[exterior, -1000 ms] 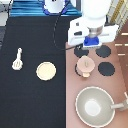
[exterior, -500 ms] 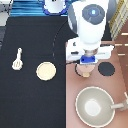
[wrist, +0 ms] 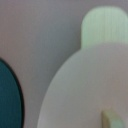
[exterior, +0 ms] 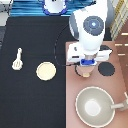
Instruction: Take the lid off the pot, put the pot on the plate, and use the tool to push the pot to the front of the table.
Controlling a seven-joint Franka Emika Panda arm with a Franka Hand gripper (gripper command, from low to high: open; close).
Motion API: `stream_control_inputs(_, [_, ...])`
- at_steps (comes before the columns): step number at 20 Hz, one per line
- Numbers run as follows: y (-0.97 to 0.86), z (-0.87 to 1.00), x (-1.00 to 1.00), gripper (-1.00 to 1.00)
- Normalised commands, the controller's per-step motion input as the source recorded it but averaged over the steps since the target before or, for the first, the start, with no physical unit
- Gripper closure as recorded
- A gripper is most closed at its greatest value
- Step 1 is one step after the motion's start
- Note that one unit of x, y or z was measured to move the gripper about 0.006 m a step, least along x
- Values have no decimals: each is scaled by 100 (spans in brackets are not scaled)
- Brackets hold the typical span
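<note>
Big white round arm, blue-grey circle cap on top. Gripper (exterior: 89, 64) white, blue block below, sits over stove panel (exterior: 120, 75). Thin black cable beside arm.

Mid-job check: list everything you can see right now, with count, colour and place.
lid: one, pale pink, on the pot, directly under the gripper
plate: one, cream-yellow, on the table, left of the stove in the exterior view
tool: one, cream-white, left of the plate
table: one, black
stove: one, pinkish-brown, exterior view's right
burner: more than one visible, black
sink: one, grey-beige, stove's bottom
gripper: one, low over the pot
</note>
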Motion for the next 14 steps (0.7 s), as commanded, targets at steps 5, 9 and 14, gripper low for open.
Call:
stream_control_inputs(5, [1, -27, -7, 100])
stream_control_inputs(9, [2, -11, -14, 100])
stream_control_inputs(14, [2, -3, -13, 100])
